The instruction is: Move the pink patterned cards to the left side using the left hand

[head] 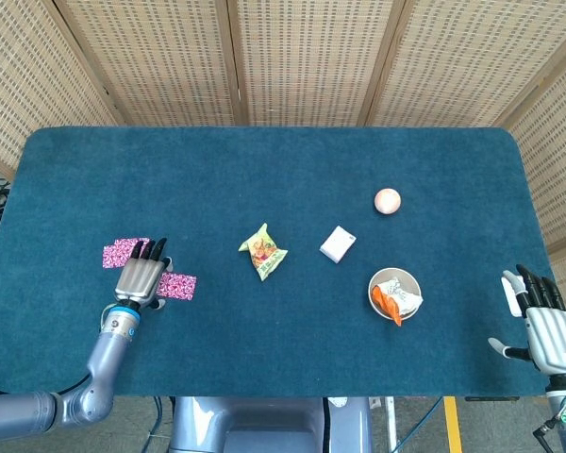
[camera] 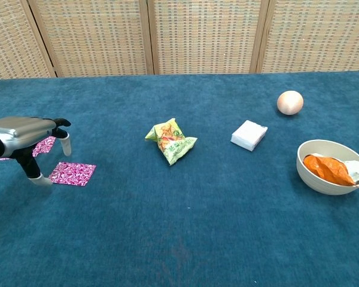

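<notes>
So far | left robot hand (camera: 25, 133) hovers with fingers apart, holding nothing, above two flat pink patterned cards (head: 176, 285) at the blue worktop's (head: 264, 170) eight o'clock | cards ungrasped, move left apparently undone | right robot hand (head: 550, 330) idle, spread.

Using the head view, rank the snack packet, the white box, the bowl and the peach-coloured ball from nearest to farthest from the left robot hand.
Measured from the left robot hand:
1. Snack packet, mid-table, just right of the hand.
2. White box, further right.
3. Bowl at the right front and peach-coloured ball at the right rear: too close to call.
</notes>
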You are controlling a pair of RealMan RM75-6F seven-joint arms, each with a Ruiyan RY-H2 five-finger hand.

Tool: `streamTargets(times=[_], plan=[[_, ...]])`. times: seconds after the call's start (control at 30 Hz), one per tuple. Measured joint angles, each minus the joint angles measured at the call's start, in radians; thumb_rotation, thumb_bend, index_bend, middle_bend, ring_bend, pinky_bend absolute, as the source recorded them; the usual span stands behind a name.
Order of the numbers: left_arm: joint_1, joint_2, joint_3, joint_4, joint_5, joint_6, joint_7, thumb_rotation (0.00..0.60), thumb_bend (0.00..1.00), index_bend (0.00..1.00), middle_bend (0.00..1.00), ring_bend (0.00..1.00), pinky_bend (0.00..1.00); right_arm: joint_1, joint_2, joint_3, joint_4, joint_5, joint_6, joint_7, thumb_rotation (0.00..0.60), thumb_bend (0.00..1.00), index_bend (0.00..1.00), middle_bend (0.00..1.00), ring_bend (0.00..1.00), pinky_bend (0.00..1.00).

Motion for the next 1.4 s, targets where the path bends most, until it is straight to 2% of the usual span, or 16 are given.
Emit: streamTargets(times=[0.27,0.43,1.0,1.4], plan=[[-0.007,-0.008,-0.007,0.008,-0.012,0.004,0.005,0.6,0.16,0.34,0.0,0.0,0.0,0.0,0.0,0.0,0.0,-0.001,0.0,0.0,0.6,0.13,0.0,0.0,0.0,0.0],[-0.01,-0.014,-0.005,0.011,-0.016,0.005,0.011,0.6,0.16,0.28,0.0,0.0,0.0,0.0,0.001,0.0,-0.001,-0.001,0.0,0.002,0.6,0.13,0.0,0.0,0.0,0.0],[-0.017,-0.034,0.003,0.029,-0.036,-0.002,0.021,0.6,0.16,0.28,0.0,0.0,0.0,-0.001,0.002,0.001,0.002,0.0,0.002,0.008,0.6,0.13,0.0,0.0,0.0,0.0],[-0.03,-0.061,-0.023,0.068,-0.076,-0.01,0.018,0.6,0.17,0.28,0.0,0.0,0.0,-0.002,0.002,0.002,0.004,0.001,0.002,0.012,0.6,0.13,0.0,0.0,0.0,0.0]])
